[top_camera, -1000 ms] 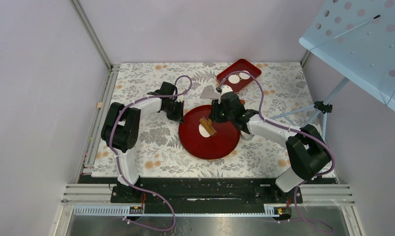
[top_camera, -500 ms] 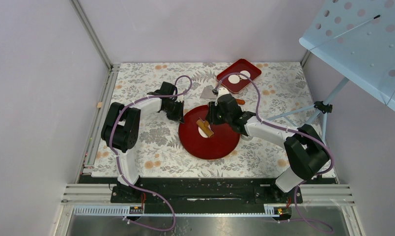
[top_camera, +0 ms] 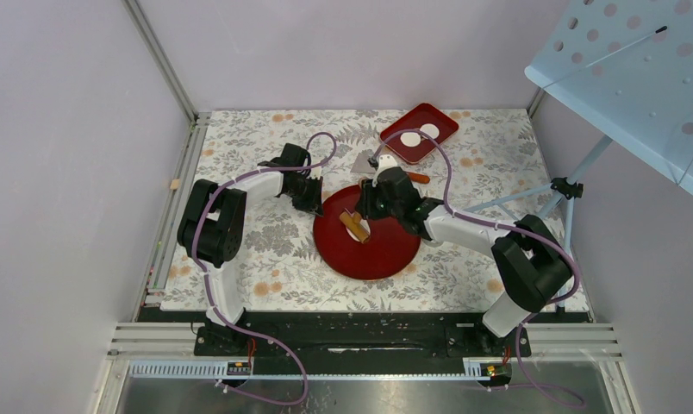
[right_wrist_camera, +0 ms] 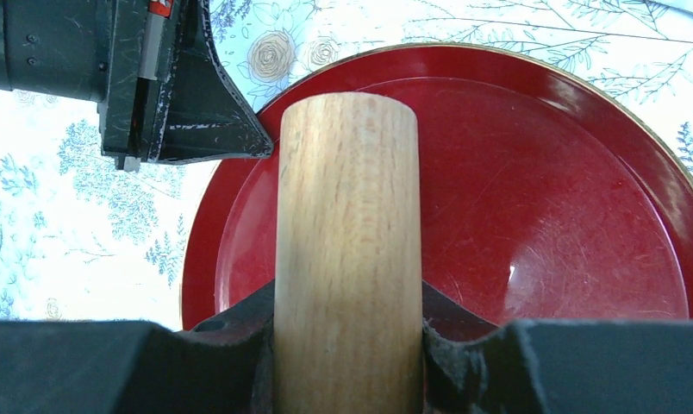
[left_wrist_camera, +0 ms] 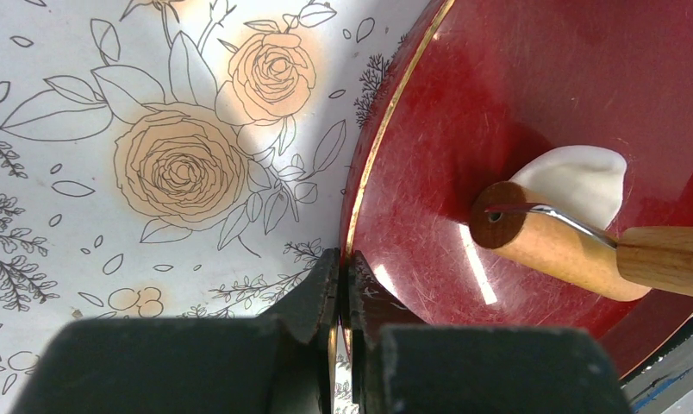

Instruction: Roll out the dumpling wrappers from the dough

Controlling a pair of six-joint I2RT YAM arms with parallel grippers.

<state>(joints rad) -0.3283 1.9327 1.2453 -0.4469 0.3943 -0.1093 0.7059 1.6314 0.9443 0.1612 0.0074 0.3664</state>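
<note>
A round red plate lies mid-table, and my left gripper is shut on its left rim. On it lies the dough, a flattened white patch partly under a small wooden roller. From above the roller hides part of the dough. My right gripper is shut on the roller's wooden handle, over the plate's far side. Two dumpling wrappers, flat white discs, lie in a red rectangular tray at the back.
A metal scraper lies between the plate and the tray, with an orange-handled tool beside it. A pale blue perforated stand overhangs the right side. Frame rails border the floral mat on the left.
My right arm has pushed the roller to the left and a little towards me across the plate, so it covers more of the dough. The left gripper has held still on the rim.
</note>
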